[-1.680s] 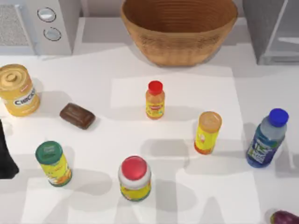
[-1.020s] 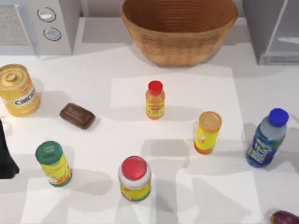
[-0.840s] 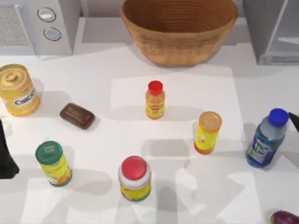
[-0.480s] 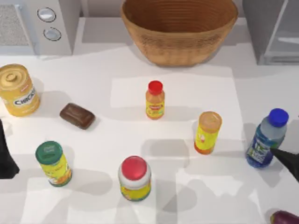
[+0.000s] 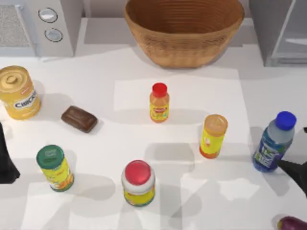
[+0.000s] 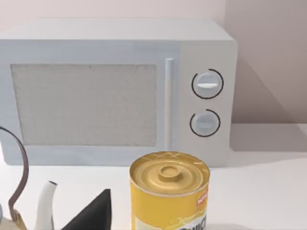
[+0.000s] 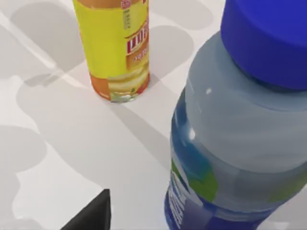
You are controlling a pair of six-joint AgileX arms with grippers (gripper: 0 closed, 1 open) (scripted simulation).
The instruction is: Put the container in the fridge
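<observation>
The container (image 5: 274, 142) is seen standing upright near the table's right edge, its long axis vertical, to the right of the yellow cylinder (image 5: 213, 135). The right gripper (image 5: 298, 173) is placed just beside it, toward the lower right, so the bottle lies up and to the left of the fingers; whether these are apart cannot be told. The fridge (image 5: 280, 29) is set at the far right corner. The left gripper (image 5: 5, 160) is parked at the left edge, well apart from the container.

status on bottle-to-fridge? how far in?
Done: nothing placed; the container stands upright on the table, right side, well in front of the fridge. In hand: right gripper sits beside its base, no grasp visible. Left gripper is parked at the left edge. Left: grasp, carry, place.
</observation>
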